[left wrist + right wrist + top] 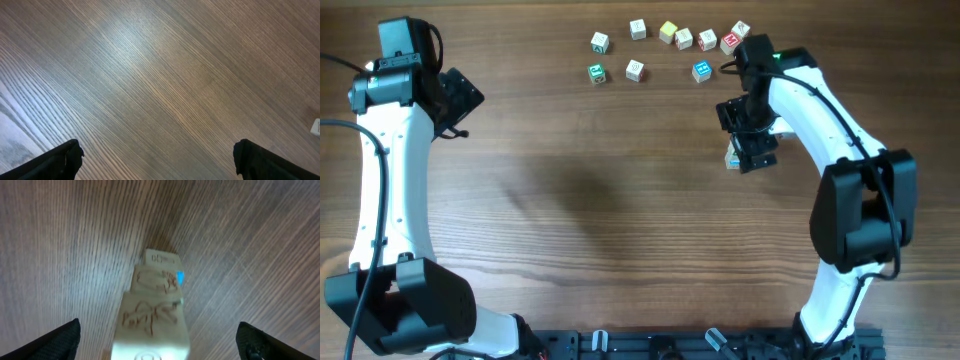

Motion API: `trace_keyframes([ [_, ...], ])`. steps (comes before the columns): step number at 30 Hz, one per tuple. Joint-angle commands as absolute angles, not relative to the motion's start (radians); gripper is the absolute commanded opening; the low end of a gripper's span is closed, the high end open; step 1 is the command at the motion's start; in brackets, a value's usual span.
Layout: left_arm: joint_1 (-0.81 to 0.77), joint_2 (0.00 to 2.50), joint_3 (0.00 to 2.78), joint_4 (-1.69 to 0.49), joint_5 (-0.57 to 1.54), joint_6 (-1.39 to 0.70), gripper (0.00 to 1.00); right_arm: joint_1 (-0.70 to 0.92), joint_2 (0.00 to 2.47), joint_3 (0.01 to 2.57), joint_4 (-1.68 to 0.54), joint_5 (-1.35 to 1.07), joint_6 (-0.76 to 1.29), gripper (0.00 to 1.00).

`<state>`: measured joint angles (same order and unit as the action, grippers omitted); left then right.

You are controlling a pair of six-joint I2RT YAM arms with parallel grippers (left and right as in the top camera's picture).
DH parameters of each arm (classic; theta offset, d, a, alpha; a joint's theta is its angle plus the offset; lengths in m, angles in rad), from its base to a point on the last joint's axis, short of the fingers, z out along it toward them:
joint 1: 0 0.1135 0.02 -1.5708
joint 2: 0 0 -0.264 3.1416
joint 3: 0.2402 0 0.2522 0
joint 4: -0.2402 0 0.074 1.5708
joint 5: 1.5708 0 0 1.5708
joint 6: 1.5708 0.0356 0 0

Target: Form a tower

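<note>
Hovering directly above the tower [152, 310], the right pincer [756, 150] is spread wide, touching nothing, apparently so the stack stands free; the left pincer [460, 98], also spread, hangs well away from the tower.

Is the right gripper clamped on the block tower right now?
No: in the right wrist view the right gripper stands wide open, each finger well clear of the tower between them.
</note>
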<state>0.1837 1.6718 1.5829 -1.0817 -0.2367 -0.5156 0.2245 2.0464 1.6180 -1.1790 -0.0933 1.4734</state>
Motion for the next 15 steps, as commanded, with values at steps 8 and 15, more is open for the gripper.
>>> trace_keyframes([
  [8,0.187,1.681,1.577,-1.082,-0.236,-0.532,1.00,0.221,2.125,1.608,-1.133,-0.058,1.491,0.99],
  [15,0.187,1.681,1.577,-1.082,-0.235,-0.532,1.00,0.221,2.127,1.608,-1.116,-0.031,1.491,1.00],
])
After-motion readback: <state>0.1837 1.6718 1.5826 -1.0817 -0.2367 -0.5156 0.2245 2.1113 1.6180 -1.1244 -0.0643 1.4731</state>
